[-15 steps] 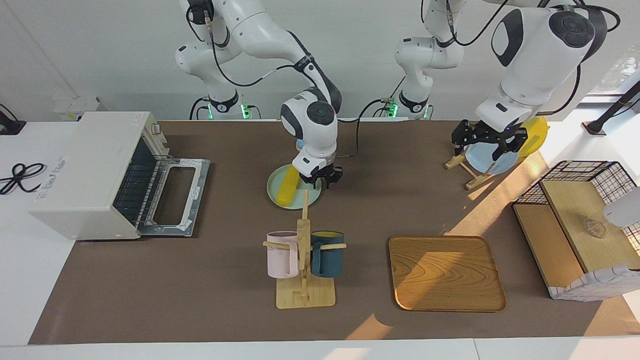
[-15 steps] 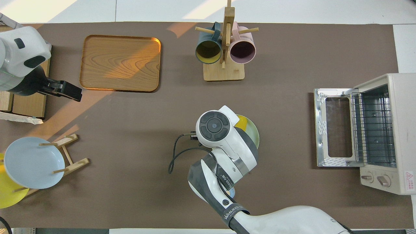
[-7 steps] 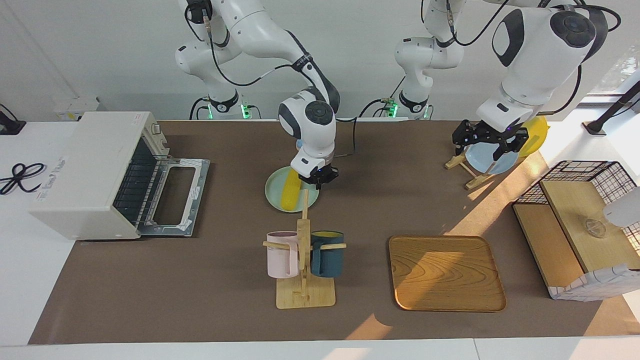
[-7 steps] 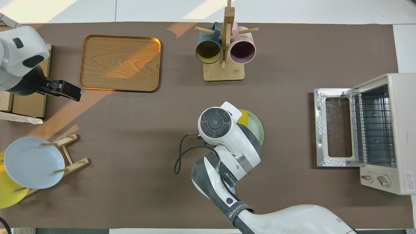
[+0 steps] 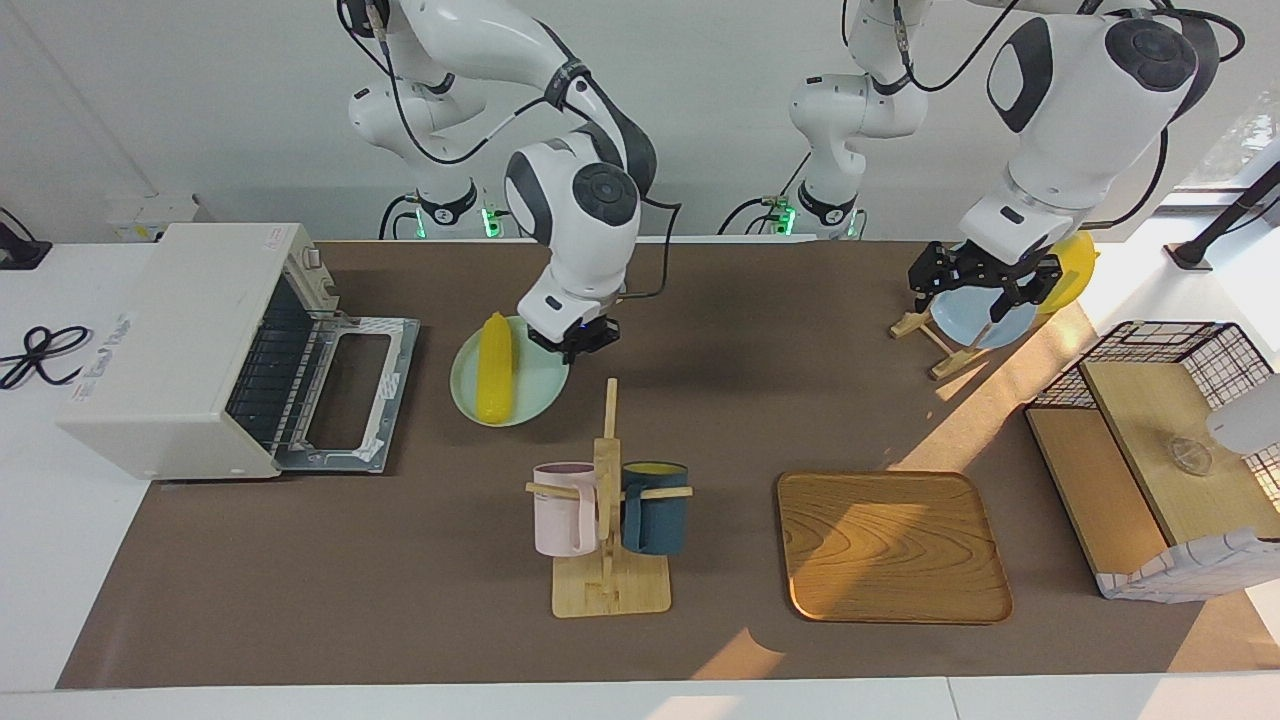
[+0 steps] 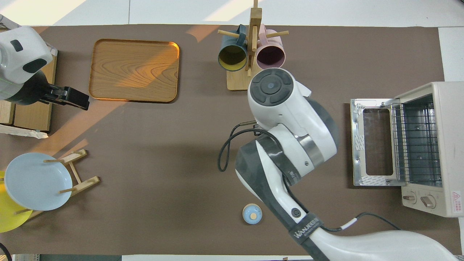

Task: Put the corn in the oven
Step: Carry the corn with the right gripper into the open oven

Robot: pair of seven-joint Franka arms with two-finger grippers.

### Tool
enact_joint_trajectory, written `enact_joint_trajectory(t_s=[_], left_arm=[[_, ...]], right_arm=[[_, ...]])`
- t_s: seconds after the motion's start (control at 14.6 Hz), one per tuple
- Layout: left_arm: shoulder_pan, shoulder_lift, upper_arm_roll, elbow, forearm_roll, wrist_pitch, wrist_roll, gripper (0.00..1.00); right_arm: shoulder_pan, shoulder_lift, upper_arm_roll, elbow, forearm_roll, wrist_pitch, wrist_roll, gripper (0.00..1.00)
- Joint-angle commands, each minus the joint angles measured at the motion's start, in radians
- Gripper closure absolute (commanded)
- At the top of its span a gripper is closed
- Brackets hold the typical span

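The yellow corn [image 5: 493,367] lies on a pale green plate [image 5: 530,390]. My right gripper [image 5: 572,345] is shut on that plate's rim at the side toward the left arm's end and holds plate and corn up over the table, beside the oven's door. The white oven [image 5: 170,345] stands at the right arm's end of the table, its door [image 5: 350,390] folded down open and its wire rack [image 6: 417,145] showing. In the overhead view my right arm hides the plate and corn. My left gripper [image 5: 985,285] waits high over the table between the plate rack and the wooden tray.
A wooden mug rack [image 5: 608,510] with a pink and a dark blue mug stands farther from the robots than the plate. A wooden tray [image 5: 890,545], a wire basket [image 5: 1160,450], a rack with a blue plate [image 5: 985,315] and a yellow plate [image 5: 1070,270], and a small blue knob [image 6: 252,213] are around.
My right gripper has risen and carried the green plate with the corn toward the oven. The small blue knob near the robots is now uncovered. The left arm has barely moved.
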Motion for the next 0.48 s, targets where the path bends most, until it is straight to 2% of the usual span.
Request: enact_joint_trajectory(t_s=[0.0,0.21,0.41], left_arm=[[-0.014,-0.023,0.002,-0.021,0.022,0.017,-0.039,0.00],[-0.024,-0.023,-0.004,-0.021,0.022,0.020,-0.082,0.00],[-0.038,-0.025,-0.004,-0.022,0.022,0.019,-0.103,0.00]], right_arm=[[-0.081,-0.057,0.008,-0.046,-0.070,-0.069,-0.083,1.00],[-0.228,-0.122,0.008,-0.143,-0.098,-0.063,-0.205,1.00],[-0.363,-0.140,0.008,-0.214,-0.098,-0.005,-0.348,1.00]])
